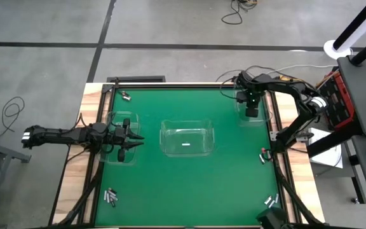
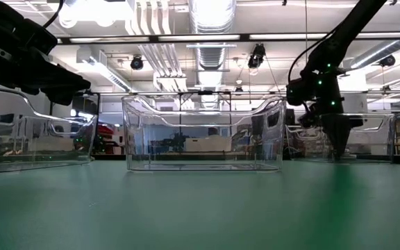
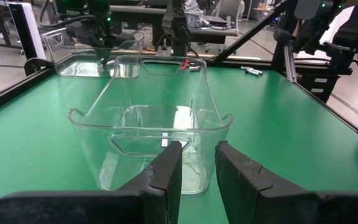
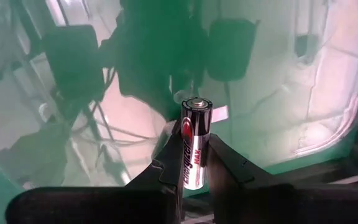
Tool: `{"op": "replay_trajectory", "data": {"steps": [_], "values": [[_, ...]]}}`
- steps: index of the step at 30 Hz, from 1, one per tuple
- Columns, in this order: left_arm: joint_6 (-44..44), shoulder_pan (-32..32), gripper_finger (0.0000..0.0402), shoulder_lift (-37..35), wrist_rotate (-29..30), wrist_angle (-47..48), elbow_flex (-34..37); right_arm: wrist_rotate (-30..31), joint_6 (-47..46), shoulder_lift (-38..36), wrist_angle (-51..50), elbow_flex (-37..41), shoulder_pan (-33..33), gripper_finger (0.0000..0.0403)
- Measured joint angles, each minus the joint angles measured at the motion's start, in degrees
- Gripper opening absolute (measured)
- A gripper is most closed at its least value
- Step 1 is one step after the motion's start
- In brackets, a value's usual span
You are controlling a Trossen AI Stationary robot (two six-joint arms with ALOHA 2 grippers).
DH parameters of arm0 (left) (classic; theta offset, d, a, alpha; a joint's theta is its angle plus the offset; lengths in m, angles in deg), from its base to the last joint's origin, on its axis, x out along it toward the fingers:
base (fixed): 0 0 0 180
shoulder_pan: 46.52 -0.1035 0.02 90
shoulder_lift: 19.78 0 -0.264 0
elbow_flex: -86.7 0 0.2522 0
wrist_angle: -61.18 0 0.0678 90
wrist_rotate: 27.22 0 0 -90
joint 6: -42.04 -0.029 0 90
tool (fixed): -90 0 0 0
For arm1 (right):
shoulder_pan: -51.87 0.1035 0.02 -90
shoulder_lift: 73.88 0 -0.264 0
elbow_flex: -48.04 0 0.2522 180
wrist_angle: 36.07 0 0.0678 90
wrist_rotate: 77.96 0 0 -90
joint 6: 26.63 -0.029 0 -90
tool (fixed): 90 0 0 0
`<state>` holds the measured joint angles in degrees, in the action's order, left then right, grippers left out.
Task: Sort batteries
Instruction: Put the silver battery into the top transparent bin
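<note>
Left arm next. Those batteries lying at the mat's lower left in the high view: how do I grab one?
Come straight down with the left gripper, fingers across the middle of one battery's round body. The batteries lie flat on the mat, bunched side by side, so take an outer one, probably; its free side leaves finger room.

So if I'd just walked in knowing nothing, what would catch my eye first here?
Probably the right tool pinching a single battery, poised over the clear bin at the green table's far right corner. Next, the big clear bin in the table's middle, with nothing inside. The left tool hovers, fingers open, over a third bin at the left edge.
</note>
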<state>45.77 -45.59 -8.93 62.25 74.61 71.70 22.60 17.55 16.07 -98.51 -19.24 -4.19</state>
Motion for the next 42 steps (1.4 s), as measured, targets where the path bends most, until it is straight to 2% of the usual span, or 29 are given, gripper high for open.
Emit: {"op": "replay_trajectory", "data": {"steps": [9, 13, 16, 22, 27, 34, 38, 42], "values": [[0.00, 0.00, 0.0077, 0.00, 0.00, 0.00, 0.00, -0.69, -1.21, -0.48, 0.93, -0.04, 0.04, 0.0051], [0.00, -0.01, 0.0077, 0.00, 0.00, 0.00, 0.00, -1.17, -1.48, -0.59, 0.64, -0.16, 0.02, 0.0045], [0.00, 0.00, 0.0077, 0.00, 0.00, 0.00, 0.00, -4.04, -2.88, -0.63, 0.19, -0.88, 0.02, 0.0040], [0.00, -0.02, 0.0077, 0.00, 0.00, 0.00, 0.00, -3.61, -4.57, -1.30, -0.10, -3.50, 0.04, 0.0040], [0.00, 0.00, 0.0077, 0.00, 0.00, 0.00, 0.00, -10.89, -5.33, -2.08, -4.42, -5.48, 0.02, 0.0040], [0.00, 0.00, 0.0077, 0.00, 0.00, 0.00, 0.00, -13.52, -6.87, 0.09, -8.20, -3.88, -0.02, 0.0039], [0.00, -0.01, 0.0077, 0.00, 0.00, 0.00, 0.00, -12.45, -7.28, 1.71, -7.62, -3.60, -0.21, 0.0039], [0.00, -0.02, 0.0077, 0.00, 0.00, 0.00, 0.00, -3.97, -6.93, 2.50, -5.58, -3.60, -0.24, 0.0039]]}}
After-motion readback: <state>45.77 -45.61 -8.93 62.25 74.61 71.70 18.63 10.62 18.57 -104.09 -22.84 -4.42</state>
